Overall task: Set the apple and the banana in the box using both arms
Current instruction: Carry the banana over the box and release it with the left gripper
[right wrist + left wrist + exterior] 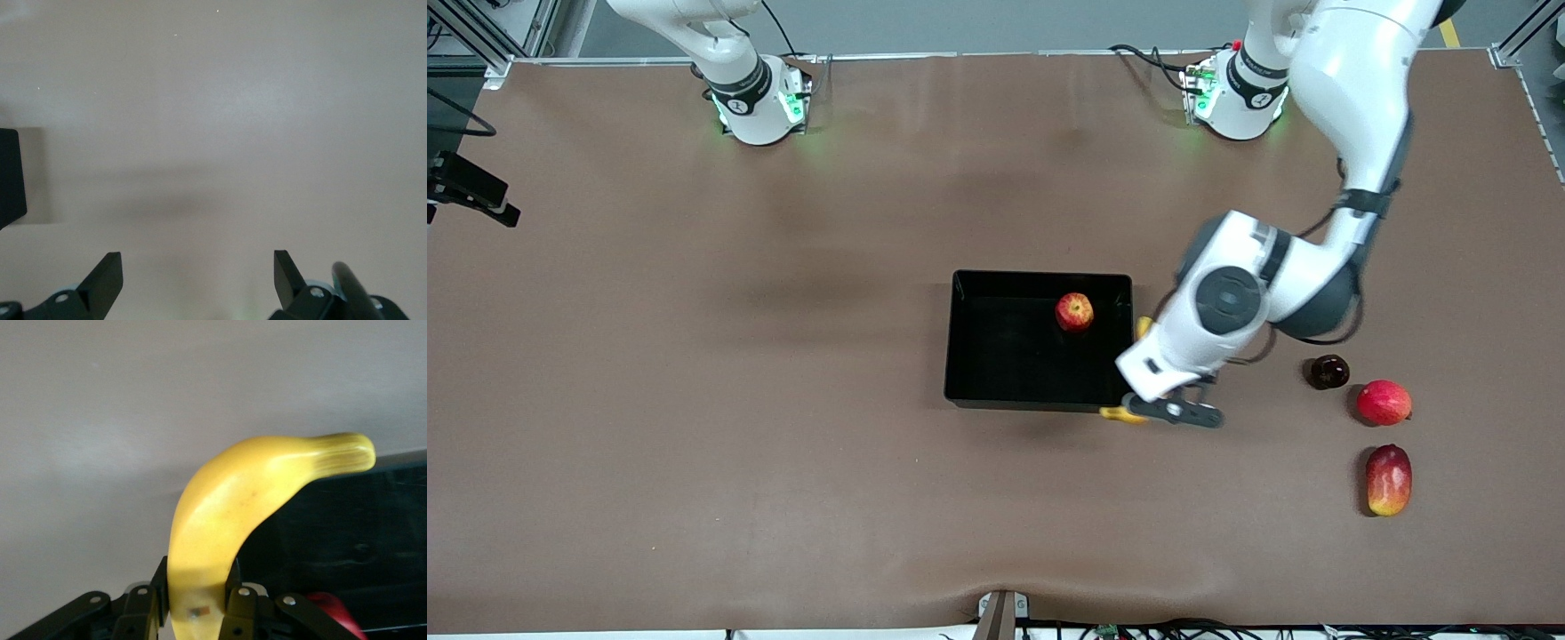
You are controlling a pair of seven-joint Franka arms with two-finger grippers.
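Your left tool (pixel 1169 407) is clamped on the banana (pixel 227 513) just outside the lower right corner of the box (pixel 996 396), so the box lies toward frame left. The apple (pixel 1074 312) is already in it. Your right tool (pixel 198 280) waits spread wide and empty, at the left edge of the front view's frame.

Brown table covering (pixel 694 400), matte, faintly creased along the edge nearest the front camera; small grey bracket (pixel 1000 613) at the middle of that edge. Three loose fruits toward the left arm's end, set in a short row: small dark, nearly black round fruit (pixel 1328 372), farthest of the three from the front camera; smooth pinkish-red round fruit (pixel 1384 402) just beside it and slightly nearer; oblong red-and-yellow mango-like fruit (pixel 1388 480) nearest the camera, lying lengthwise, apart from the round one.
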